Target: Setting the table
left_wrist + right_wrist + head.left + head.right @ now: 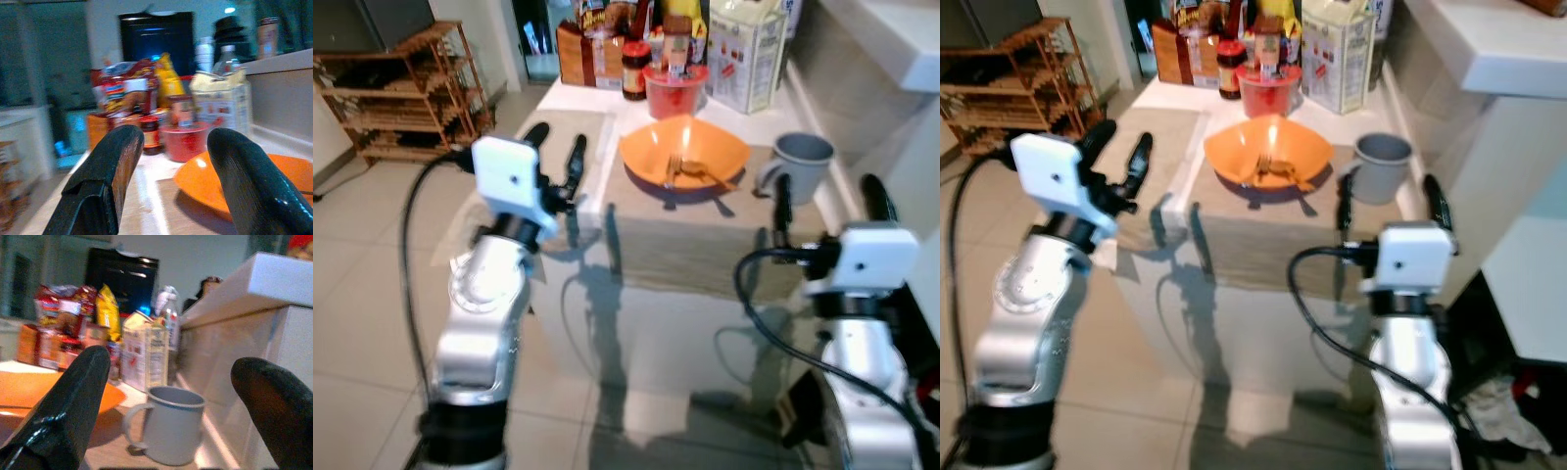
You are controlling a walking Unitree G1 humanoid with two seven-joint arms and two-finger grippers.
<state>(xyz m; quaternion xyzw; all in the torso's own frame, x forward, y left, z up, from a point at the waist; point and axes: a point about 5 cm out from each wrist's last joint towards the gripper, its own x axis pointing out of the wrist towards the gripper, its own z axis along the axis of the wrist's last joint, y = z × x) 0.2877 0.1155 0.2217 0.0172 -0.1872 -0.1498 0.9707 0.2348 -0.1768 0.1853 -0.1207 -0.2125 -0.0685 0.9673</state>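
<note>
Both grippers are hanging spread and empty at the table's point(636, 245) near edge, the right gripper point(832, 201) lining up on the mug point(798, 162) beside the bowl point(683, 152), the left gripper point(555, 157) apparently waiting clear.

Both silver arms raised forward — left pincer point(555, 157) and right pincer point(827, 204) (fingers spread apart), each empty.

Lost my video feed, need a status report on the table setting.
Both grippers open, empty: left gripper by the placemat edge, right gripper lined up on the grey mug. Orange bowl holds cutlery. Nothing between right gripper and mug.
</note>
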